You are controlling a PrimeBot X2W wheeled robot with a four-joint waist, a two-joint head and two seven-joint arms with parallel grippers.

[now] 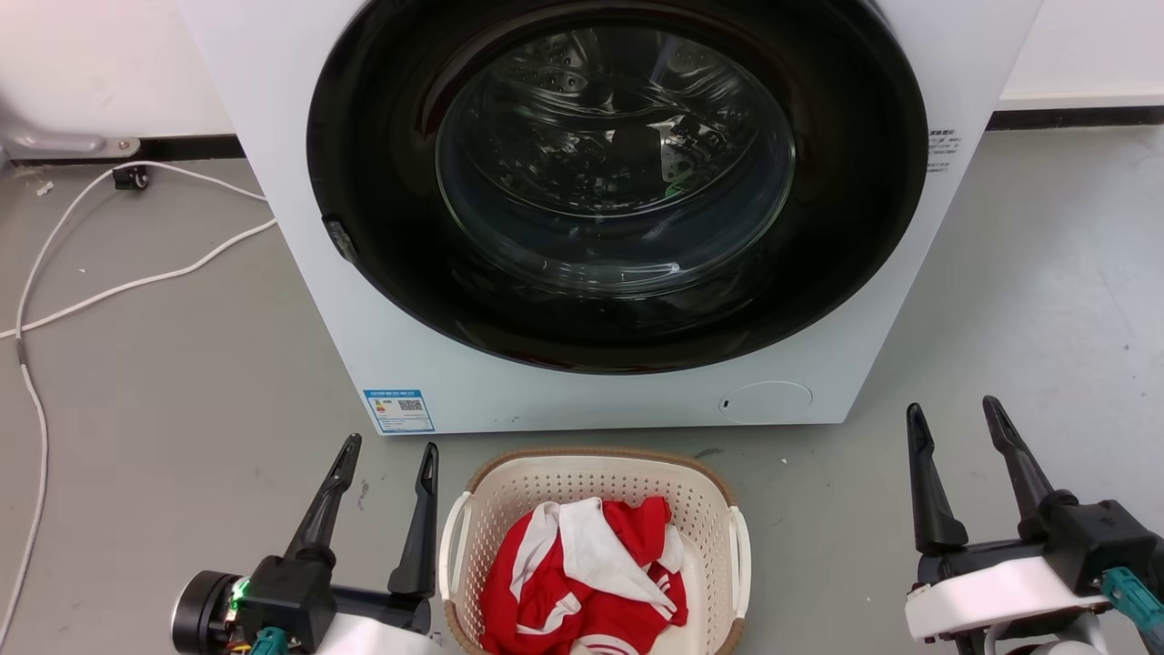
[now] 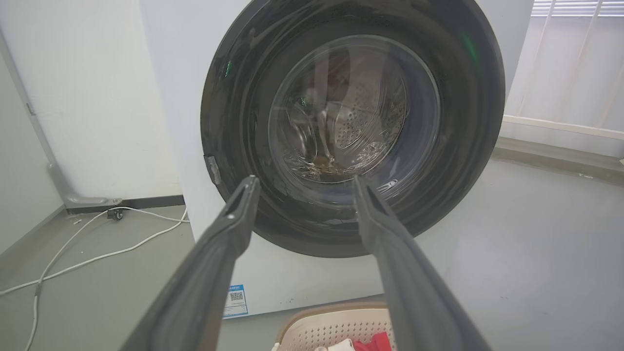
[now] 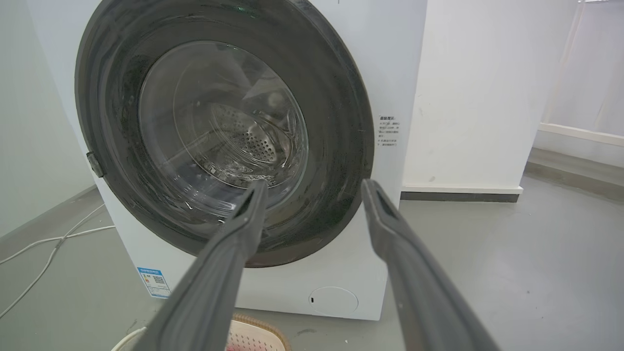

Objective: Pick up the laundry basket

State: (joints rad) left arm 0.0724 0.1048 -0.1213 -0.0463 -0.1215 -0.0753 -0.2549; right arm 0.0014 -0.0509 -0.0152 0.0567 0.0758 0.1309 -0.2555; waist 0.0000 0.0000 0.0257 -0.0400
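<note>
The laundry basket [image 1: 527,487] is cream-white and perforated, with a brown woven-look rim and white side handles. It stands on the floor in front of the washer, with red and white clothes [image 1: 591,573] inside. My left gripper [image 1: 389,448] is open just left of the basket's left handle, apart from it. Well off to the basket's right, my right gripper [image 1: 953,411] is open and holds nothing. A corner of the basket [image 2: 336,326] shows low in the left wrist view between the open fingers of the left gripper [image 2: 304,181]. Its rim [image 3: 256,334] also peeks in under the right gripper [image 3: 314,186].
A white front-loading washer [image 1: 455,382] with a shut dark round door [image 1: 618,182] stands directly behind the basket. White cables [image 1: 136,282] trail over the grey floor at the left. A white wall with a dark baseboard [image 3: 458,196] rises to the washer's right.
</note>
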